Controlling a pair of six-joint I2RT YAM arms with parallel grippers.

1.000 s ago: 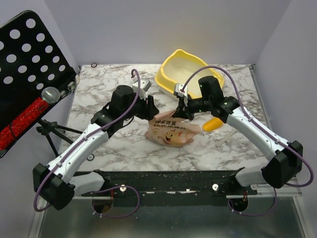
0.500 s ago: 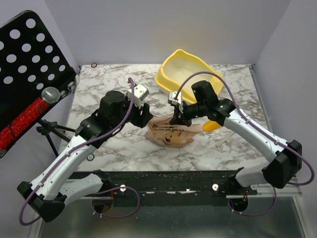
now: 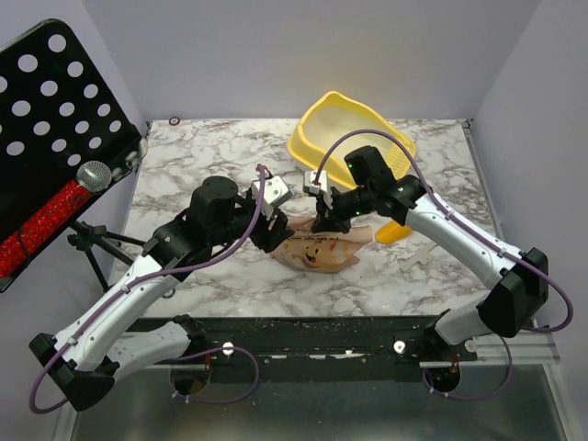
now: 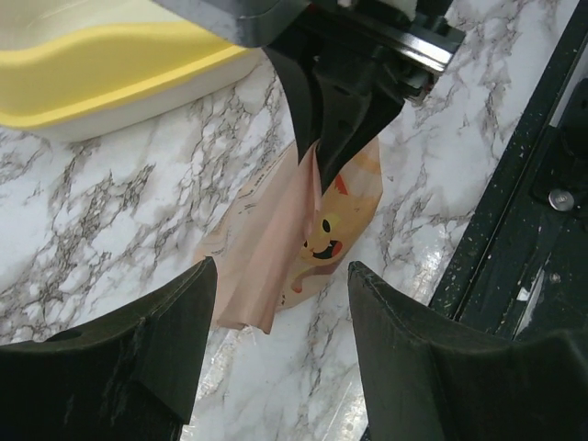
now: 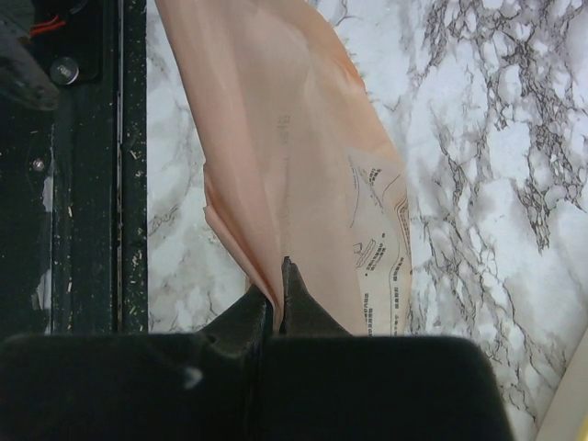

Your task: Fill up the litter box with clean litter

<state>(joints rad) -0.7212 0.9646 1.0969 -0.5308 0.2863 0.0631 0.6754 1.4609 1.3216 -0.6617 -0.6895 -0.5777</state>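
The pale-yellow litter box (image 3: pixel 342 127) stands at the back of the marble table; its rim also shows in the left wrist view (image 4: pixel 110 55). A tan printed paper bag (image 3: pixel 317 248) lies in front of it. My right gripper (image 3: pixel 324 220) is shut on the bag's upper edge (image 5: pixel 303 165), the paper pinched between the fingertips (image 5: pixel 278 276). My left gripper (image 3: pixel 272 230) is open and empty, hovering just left of the bag (image 4: pixel 294 239) with its jaws apart above the marble (image 4: pixel 280 312). No loose litter is in view.
A small yellow-orange scoop (image 3: pixel 395 230) lies right of the bag, under the right arm. A black perforated stand (image 3: pixel 55 110) with a microphone (image 3: pixel 93 175) stands off the table's left edge. A black rail (image 3: pixel 349 335) runs along the near edge.
My left arm has risen slightly and moved toward the near edge, keeping its open gripper close to the bag's left end. My right gripper has shifted slightly left, still holding the bag's edge.
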